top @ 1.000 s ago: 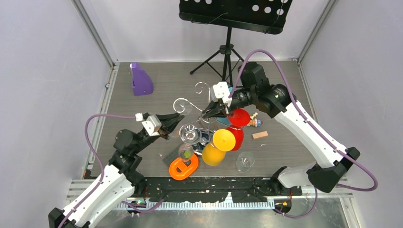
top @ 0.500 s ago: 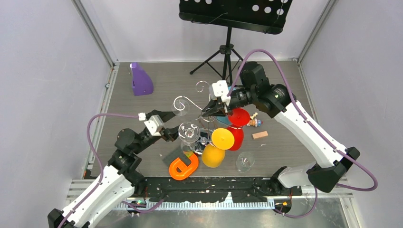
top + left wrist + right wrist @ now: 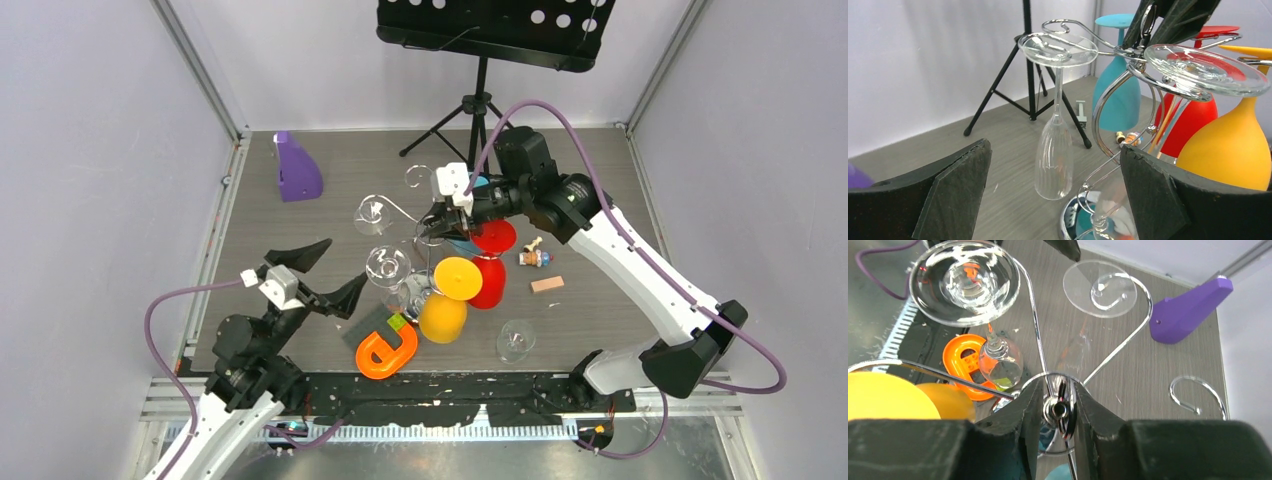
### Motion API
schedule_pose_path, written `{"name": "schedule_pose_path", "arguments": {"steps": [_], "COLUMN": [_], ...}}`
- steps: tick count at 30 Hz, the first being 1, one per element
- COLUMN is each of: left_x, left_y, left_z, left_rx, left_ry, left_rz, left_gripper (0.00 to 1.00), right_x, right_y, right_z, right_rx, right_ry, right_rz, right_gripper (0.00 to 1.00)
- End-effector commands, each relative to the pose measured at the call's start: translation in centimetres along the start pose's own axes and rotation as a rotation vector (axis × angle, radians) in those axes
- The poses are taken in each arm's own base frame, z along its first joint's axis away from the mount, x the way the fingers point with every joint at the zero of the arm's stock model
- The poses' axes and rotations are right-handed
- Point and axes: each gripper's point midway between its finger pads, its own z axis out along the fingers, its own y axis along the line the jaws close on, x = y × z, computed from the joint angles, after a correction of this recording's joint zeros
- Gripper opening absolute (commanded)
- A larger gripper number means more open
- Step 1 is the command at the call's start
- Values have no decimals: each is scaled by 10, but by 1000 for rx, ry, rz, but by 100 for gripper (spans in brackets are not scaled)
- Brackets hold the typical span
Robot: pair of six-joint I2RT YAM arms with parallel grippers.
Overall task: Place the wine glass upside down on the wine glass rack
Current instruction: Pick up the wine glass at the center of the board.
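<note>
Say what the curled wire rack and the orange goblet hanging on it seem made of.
The shiny curled wire rack is likely chromed metal: mirror-bright, showing reflections. The orange upside-down goblet is probably plastic: opaque, with a soft even sheen, though coloured glass cannot be excluded.

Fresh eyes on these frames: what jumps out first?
The chrome wine glass rack at the middle of the table stands out, hung with upside-down glasses: a yellow glass, a red glass and a clear wine glass nearest the left arm. The right gripper is shut on the rack's top. The left gripper sits open at near left, holding nothing.
</note>
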Motion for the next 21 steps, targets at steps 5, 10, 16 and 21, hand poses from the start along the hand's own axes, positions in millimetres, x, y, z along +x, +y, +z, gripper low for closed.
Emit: {"name": "schedule_pose_path", "arguments": {"steps": [5,10,16,21], "left_x": [13,21,30,31], "left_y": [18,30,51,53], "left_z": [-23,-28,-44,-52], "left_rx": [-160,-265,-455,-501], "left_ry": [24,48,110,179], "left_rz": [-166,-263,-404,-422], "left_gripper": [100,100,100,100], "right_x": [10,-1,-23,-69], "right_y": [-18,-34,-54,-61], "right_z": [0,-4,-14,-36], "right_rx": [80,155,268,372], "right_ry": [53,34,-9,-148], "right_rz": [50,38,31,-1], "right_gripper": [37,44,52,60]}}
